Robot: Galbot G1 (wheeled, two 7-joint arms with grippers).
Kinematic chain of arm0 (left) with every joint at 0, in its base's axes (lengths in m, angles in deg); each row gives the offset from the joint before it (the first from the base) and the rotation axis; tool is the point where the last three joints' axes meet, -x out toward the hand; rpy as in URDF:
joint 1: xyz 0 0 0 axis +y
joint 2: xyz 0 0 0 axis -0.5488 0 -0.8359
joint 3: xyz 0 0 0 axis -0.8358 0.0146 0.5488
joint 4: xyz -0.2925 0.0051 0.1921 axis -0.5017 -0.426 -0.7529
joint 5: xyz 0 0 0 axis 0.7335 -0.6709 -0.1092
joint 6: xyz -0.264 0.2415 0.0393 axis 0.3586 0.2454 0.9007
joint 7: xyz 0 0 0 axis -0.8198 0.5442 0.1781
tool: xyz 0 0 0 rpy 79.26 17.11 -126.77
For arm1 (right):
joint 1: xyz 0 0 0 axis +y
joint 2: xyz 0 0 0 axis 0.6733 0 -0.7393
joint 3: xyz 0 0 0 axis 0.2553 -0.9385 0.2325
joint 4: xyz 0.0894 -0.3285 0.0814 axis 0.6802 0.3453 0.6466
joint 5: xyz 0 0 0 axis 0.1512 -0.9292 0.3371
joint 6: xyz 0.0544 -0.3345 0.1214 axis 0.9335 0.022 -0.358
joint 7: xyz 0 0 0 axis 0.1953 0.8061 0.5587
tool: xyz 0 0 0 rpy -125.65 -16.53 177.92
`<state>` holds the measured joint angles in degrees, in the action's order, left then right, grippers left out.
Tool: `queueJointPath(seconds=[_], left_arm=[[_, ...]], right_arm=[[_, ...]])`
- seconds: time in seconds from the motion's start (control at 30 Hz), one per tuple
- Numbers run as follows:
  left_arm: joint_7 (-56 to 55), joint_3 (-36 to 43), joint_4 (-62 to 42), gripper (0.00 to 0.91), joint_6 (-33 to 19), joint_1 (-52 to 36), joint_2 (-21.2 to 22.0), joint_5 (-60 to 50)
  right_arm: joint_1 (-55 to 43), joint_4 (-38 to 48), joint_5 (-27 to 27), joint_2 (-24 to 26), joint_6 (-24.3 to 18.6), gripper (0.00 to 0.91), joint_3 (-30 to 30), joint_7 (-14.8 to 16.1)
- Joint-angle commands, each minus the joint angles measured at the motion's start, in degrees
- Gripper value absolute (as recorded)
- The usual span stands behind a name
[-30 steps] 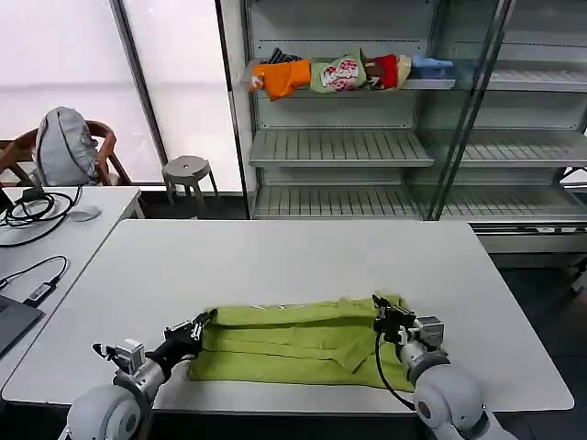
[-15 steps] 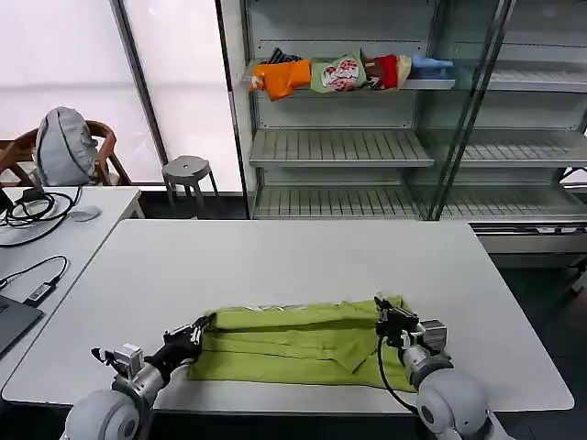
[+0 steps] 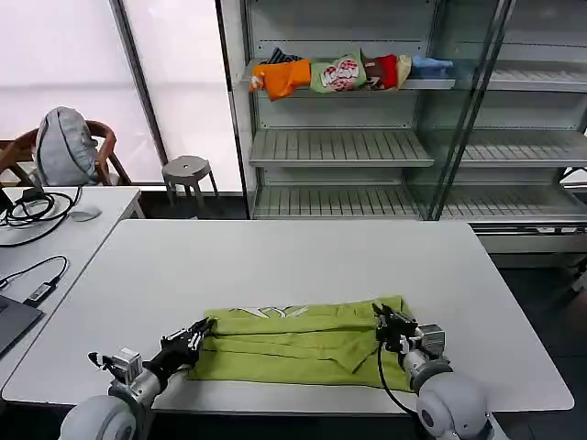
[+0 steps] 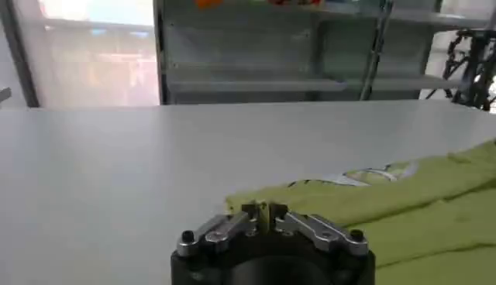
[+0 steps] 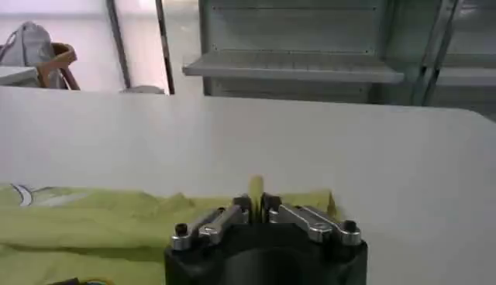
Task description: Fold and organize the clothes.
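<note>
Green T-shirt (image 3: pixel 298 341) lies partly folded on the white table (image 3: pixel 303 257), toward its 6 o'clock edge, with a strip of white-and-dark print showing along the 12 o'clock fold; left gripper (image 3: pixel 200 332) sits at the shirt's 9 o'clock end, fingers pressed together on the cloth edge. Right gripper (image 3: pixel 382 321) is at the shirt's 3 o'clock end near the upper corner, fingers pinching a raised tuck of green fabric; a shelf (image 3: pixel 348 84) at 12 o'clock carries a row of bundled garments (image 3: pixel 344 71)

White table (image 3: pixel 303 257), metal shelves (image 3: pixel 339 147) with bundled garments (image 3: pixel 344 71), grey stool (image 3: pixel 186 170), side desk cables (image 3: pixel 32 206).
</note>
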<state>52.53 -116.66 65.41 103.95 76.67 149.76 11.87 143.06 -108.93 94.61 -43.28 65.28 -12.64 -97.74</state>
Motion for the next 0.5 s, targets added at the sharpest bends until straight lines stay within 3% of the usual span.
queueJointPath(seconds=[0.03, 0.23, 0.33, 0.5], left_arm=[[0.36, -1.11, 2.72, 0.907, 0.35, 0.9, -0.85, -0.99], [-12.5, 1.07, 7.21, 0.907, 0.05, 0.73, -0.21, 5.78], [-25.56, 5.32, 8.96, 0.907, -0.13, 0.66, 0.71, 9.35], [-31.67, 9.6, 9.23, 0.907, -1.47, 2.04, 2.94, 8.56]], right_arm=[[1.93, -1.45, -0.56, 0.25, 0.06, 0.907, 0.83, 0.62], [8.26, -5.8, -4.72, -0.03, 0.09, 0.907, 2.39, 0.64], [12.24, -9.26, -6.32, -1.23, 0.01, 0.907, 4.2, 1.0], [17.4, -13.35, -9.22, -2.25, -0.08, 0.907, 6.96, 1.93]])
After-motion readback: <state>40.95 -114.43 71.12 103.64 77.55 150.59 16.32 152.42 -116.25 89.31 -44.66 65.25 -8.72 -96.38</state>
